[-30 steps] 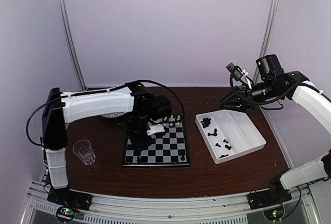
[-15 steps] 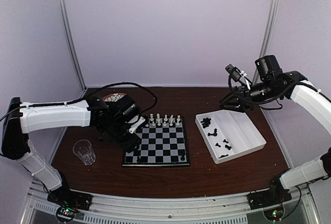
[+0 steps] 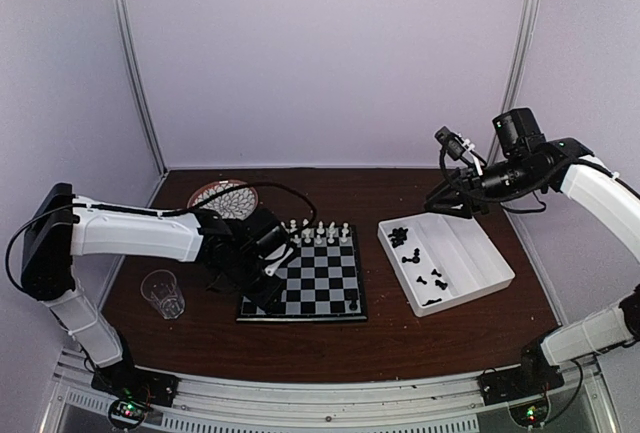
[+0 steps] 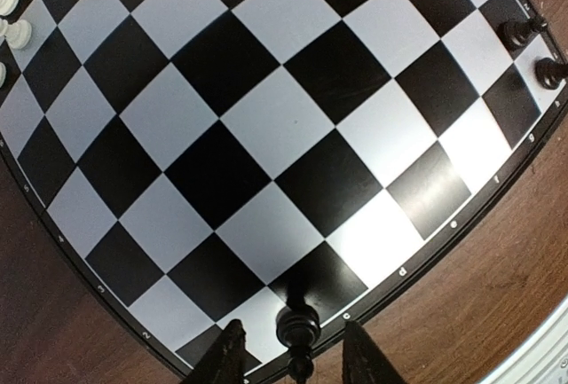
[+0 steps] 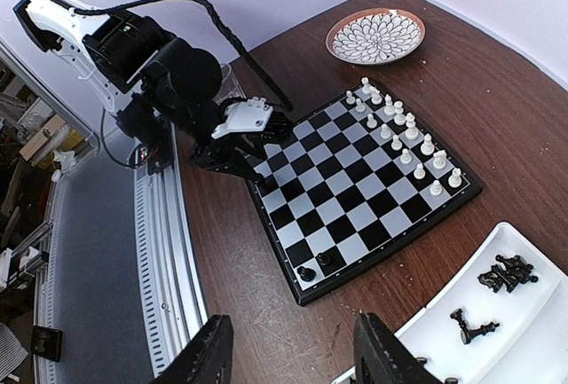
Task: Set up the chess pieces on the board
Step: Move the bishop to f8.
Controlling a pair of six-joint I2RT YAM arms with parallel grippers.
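The board (image 3: pixel 312 278) lies mid-table. A row of white chess pieces (image 3: pixel 318 231) stands along its far edge, and two black pieces (image 3: pixel 345 305) stand at its near right corner. My left gripper (image 4: pixel 297 355) hovers low over the board's (image 4: pixel 266 136) near left corner. It is open, with one black piece (image 4: pixel 297 324) upright between its fingers and a gap on each side. My right gripper (image 5: pixel 293 344) is open and empty, held high above the white tray's (image 3: pixel 470 253) far left corner. More black pieces (image 3: pixel 402 238) lie in that tray.
A clear glass (image 3: pixel 163 293) stands left of the board, close to the left arm. A round patterned plate (image 3: pixel 225 196) sits at the back left. A metal rail (image 5: pixel 164 251) runs along the table's near edge.
The left arm has lowered its gripper over the board's near left corner. The right arm has not moved.
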